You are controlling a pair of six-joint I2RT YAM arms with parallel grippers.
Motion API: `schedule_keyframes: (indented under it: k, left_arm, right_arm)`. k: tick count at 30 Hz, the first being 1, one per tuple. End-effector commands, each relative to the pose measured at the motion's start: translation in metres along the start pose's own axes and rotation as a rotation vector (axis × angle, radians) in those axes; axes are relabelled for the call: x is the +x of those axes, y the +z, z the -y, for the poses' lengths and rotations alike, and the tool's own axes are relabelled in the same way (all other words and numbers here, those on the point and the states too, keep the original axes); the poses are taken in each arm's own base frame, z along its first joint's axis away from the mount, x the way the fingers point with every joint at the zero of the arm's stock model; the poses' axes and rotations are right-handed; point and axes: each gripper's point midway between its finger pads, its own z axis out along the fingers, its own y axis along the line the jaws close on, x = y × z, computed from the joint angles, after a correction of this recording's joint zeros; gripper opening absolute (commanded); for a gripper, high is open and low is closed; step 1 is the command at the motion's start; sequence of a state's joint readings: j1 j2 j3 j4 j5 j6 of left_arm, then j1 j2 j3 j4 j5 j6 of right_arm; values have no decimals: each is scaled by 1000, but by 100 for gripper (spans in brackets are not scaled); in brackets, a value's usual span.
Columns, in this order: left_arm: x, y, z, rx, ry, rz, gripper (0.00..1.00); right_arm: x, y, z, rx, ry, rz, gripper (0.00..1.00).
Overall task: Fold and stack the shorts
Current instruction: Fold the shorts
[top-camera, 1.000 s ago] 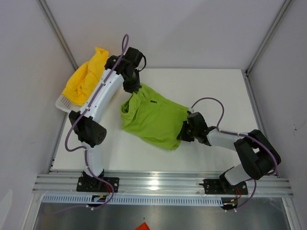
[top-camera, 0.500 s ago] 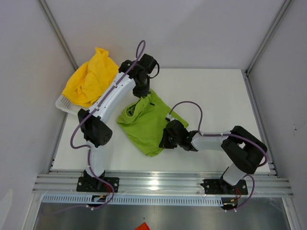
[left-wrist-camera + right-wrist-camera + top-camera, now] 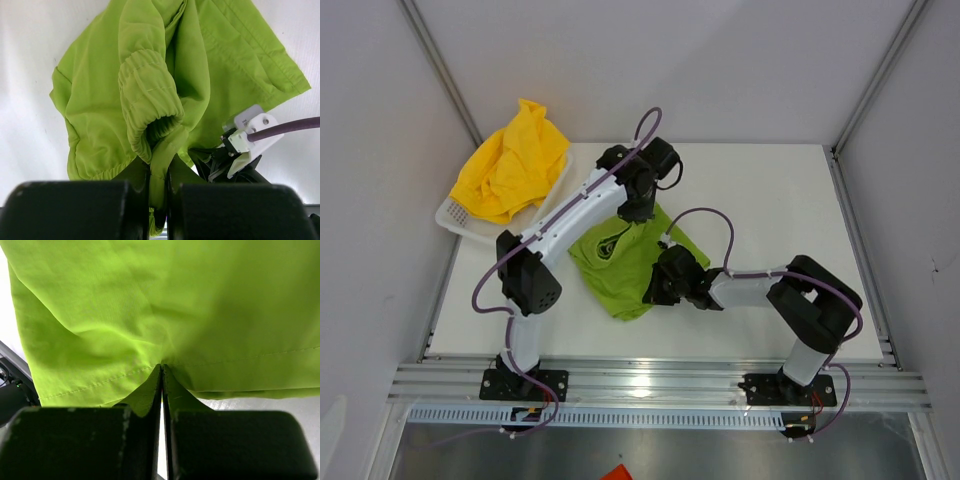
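The left pincer (image 3: 159, 186) is clamped on the lime green shorts (image 3: 613, 265). Its two dark fingers stand almost together, and a fold of green cloth just below the gathered elastic cuff is squeezed into the narrow gap between them. In the top view this pincer sits at the far edge of the garment, near the middle of the white counter (image 3: 770, 200), and the cloth drapes from it toward the near side.

The right pincer (image 3: 162, 409) is closed on the same shorts. Its fingers leave only a thin slit, and a stitched hem is nipped in it — the fabric puckers into a small peak where it enters the grip. From above, this pincer holds the garment's right side, close to the left pincer. Its purple cable (image 3: 290, 126) shows in the left wrist view, just beside the green cloth.

The green shorts hang bunched between the two arms, their lower part spread on the counter. The yellow shorts (image 3: 515, 160) lie crumpled in the white mesh basket (image 3: 455, 213) at the far left corner — well apart from both pincers.
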State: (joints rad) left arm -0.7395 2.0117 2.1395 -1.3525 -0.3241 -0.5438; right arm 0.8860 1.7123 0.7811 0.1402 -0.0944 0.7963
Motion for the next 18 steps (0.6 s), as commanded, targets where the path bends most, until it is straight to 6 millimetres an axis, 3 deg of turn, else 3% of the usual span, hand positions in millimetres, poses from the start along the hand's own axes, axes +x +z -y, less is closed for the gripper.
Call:
schedule_keyframes:
  k: [1,12,18]
  left_arm:
    - [21,-29,-17,-49,8,-25,0]
    - [50,-22,10,21,41,-68,0]
    - [53,-17,21,51,25,-84,1]
  right_arm:
    - [19,10,34,114,9,-57,1]
    - [15,14,39,110,27,-58,1]
    - [14,14,39,108,30,-55,1]
